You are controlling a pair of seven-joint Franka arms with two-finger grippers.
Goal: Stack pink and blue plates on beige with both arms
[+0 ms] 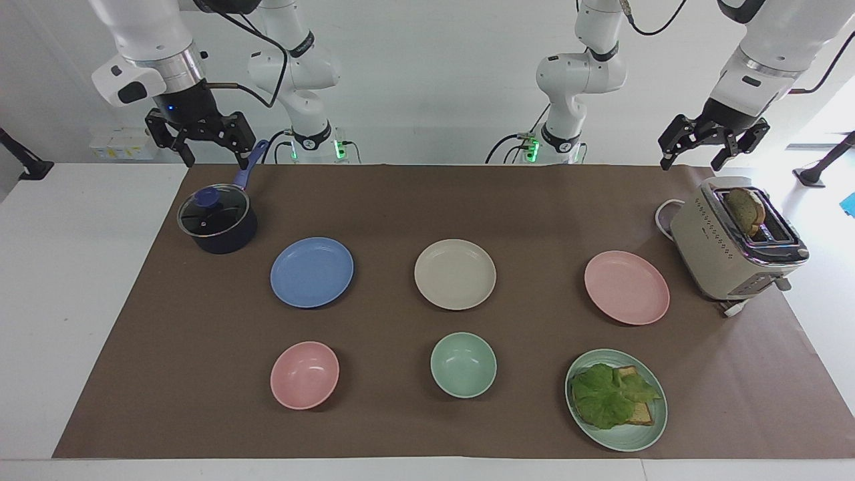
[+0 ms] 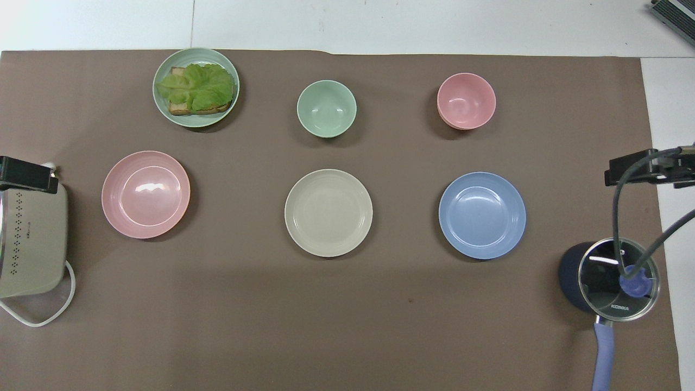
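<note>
Beige plate (image 1: 455,274) lay mid-worktop, the landmark. Blue plate (image 1: 312,272) sat beside it toward the right arm's end, pink plate (image 1: 626,287) beside it toward the left arm's end, none touching. Right gripper (image 1: 200,137) hung over the saucepan (image 1: 218,219), left gripper (image 1: 712,141) over the toaster (image 1: 735,244); both jaws open, empty.

Lidded saucepan (image 1: 217,219): right arm's end of the table, handle at 1 o'clock in the facing view. Toaster (image 1: 735,244), bread in one slot: left arm's end. Pink bowl (image 1: 304,375), green bowl (image 1: 463,365), green plate (image 1: 644,431) with lettuce on bread: farthest row.
</note>
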